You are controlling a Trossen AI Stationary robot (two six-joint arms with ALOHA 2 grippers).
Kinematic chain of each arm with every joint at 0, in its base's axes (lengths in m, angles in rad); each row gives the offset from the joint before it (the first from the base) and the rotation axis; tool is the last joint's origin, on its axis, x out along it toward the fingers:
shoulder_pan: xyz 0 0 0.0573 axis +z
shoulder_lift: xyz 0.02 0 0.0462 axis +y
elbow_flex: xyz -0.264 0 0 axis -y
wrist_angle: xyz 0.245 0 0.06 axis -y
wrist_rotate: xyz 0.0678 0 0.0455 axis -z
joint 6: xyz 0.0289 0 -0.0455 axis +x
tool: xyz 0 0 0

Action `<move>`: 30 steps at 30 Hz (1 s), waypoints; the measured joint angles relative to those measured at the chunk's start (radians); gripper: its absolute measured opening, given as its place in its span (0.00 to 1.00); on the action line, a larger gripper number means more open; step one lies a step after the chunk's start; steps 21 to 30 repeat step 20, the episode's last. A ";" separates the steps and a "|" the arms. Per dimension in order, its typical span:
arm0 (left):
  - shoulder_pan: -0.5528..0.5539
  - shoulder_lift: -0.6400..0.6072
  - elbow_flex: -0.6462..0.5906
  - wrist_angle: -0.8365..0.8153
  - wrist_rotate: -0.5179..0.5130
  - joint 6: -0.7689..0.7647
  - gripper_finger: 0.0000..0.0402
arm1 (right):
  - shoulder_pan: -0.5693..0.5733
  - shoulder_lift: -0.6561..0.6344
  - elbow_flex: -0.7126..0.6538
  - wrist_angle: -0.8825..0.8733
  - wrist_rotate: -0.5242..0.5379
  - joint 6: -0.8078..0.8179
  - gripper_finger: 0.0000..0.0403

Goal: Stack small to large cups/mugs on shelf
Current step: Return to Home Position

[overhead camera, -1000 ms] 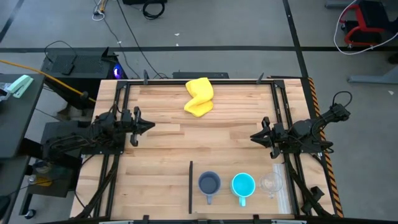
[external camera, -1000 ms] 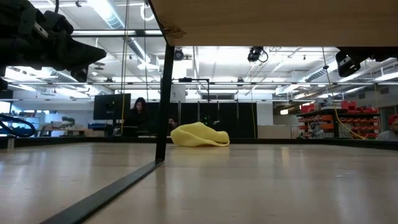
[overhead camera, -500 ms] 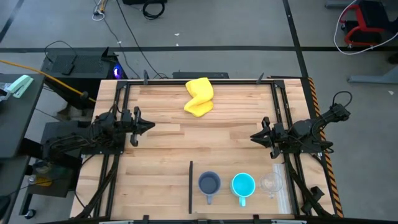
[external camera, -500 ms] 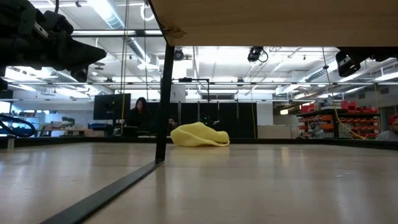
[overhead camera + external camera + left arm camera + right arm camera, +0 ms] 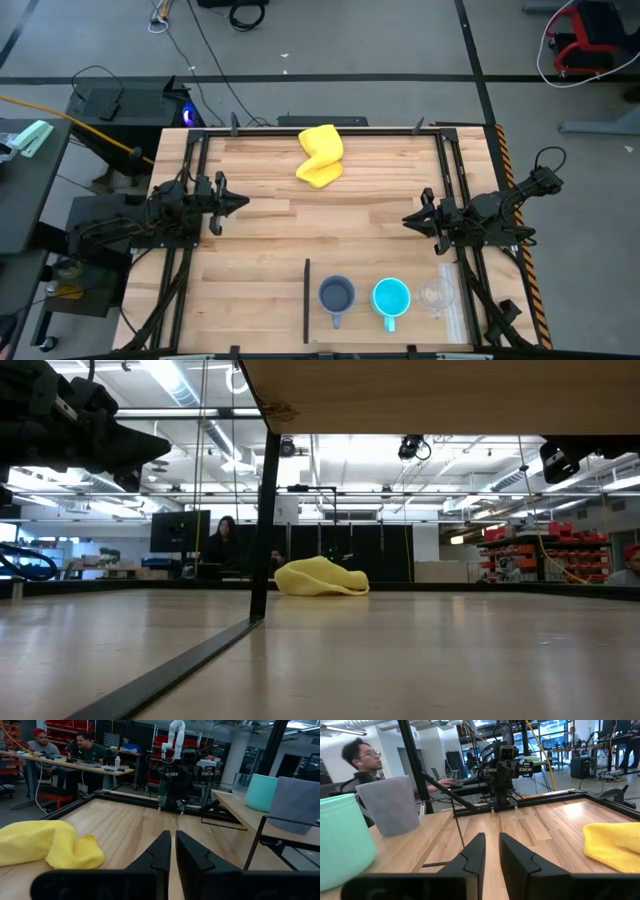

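Three vessels stand in a row on the raised shelf at the table's near edge: a grey-blue mug (image 5: 336, 294), a turquoise mug (image 5: 391, 297) to its right, and a clear cup (image 5: 436, 296) at the right end. All stand upright on their bases, handles toward the near edge. My left gripper (image 5: 243, 203) hovers over the table's left side, shut and pointing right. My right gripper (image 5: 404, 220) hovers over the right side, slightly open and pointing left. The left wrist view shows my left gripper (image 5: 173, 840) with the turquoise mug (image 5: 262, 792) and grey-blue mug (image 5: 297, 802) off to one side.
A crumpled yellow cloth (image 5: 320, 155) lies near the table's far edge. The shelf stands on a thin dark leg (image 5: 262, 510), with its wooden board (image 5: 440, 395) overhead in the low view. Bare wood lies between the two grippers. People sit at desks beyond the table.
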 joint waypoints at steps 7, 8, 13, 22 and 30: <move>0.000 0.000 0.000 0.000 0.000 0.000 0.08 | 0.000 0.000 0.000 0.000 0.000 0.000 0.15; 0.000 0.000 0.000 0.000 0.000 0.000 0.07 | 0.000 0.000 0.000 0.000 0.000 0.000 0.15; 0.000 0.000 0.000 0.000 0.000 0.000 0.06 | 0.000 0.000 0.000 0.000 0.000 0.000 0.15; 0.000 0.000 0.000 0.000 0.000 0.000 0.08 | 0.000 0.000 0.000 0.000 0.000 0.000 0.15; 0.000 0.000 0.000 0.000 0.000 0.000 0.08 | 0.000 0.000 0.000 0.000 0.000 0.000 0.15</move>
